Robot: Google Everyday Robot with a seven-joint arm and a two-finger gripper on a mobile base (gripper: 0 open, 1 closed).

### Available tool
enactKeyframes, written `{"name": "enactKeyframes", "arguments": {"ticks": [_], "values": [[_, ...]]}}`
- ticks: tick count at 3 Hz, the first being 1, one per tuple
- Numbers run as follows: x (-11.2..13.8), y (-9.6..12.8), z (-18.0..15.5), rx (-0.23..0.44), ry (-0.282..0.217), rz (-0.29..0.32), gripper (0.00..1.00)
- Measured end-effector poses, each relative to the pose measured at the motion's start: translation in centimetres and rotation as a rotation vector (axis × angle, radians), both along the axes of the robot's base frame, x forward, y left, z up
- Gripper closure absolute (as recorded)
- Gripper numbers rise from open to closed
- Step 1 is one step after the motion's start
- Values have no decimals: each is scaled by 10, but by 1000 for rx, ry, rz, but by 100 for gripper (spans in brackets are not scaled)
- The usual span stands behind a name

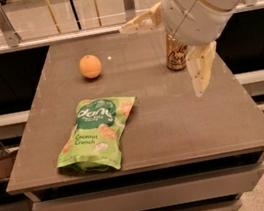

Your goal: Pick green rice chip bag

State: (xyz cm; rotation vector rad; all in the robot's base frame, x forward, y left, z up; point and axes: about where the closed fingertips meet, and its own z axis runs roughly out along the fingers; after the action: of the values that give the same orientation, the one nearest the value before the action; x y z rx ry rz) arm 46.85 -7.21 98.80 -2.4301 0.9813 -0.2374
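Hand (160, 62), seemingly spread wide, hangs beyond green rice chip bag (99, 133).

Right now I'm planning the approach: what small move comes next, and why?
Probably carry the gripper from beside the can at far right toward the green rice chip bag, which lies flat at front left; the open jaws are far from it.

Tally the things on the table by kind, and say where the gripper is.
Snack bags: 1, the green rice chip bag
Fruit: 1, the orange
Cans: 1, the can, partly behind the arm
Total: 3
The gripper hangs open above the far right of the table, by the can and apart from the bag.
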Motion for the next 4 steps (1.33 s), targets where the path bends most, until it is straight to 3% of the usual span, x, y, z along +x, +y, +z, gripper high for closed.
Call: {"name": "enactKeyframes", "arguments": {"ticks": [1, 2, 3, 4], "values": [[14, 13, -29, 23, 51, 106, 0], [14, 13, -28, 22, 49, 106, 0], [22, 26, -41, 0, 40, 156, 0], [32, 51, -66, -1, 64, 237, 0]]}}
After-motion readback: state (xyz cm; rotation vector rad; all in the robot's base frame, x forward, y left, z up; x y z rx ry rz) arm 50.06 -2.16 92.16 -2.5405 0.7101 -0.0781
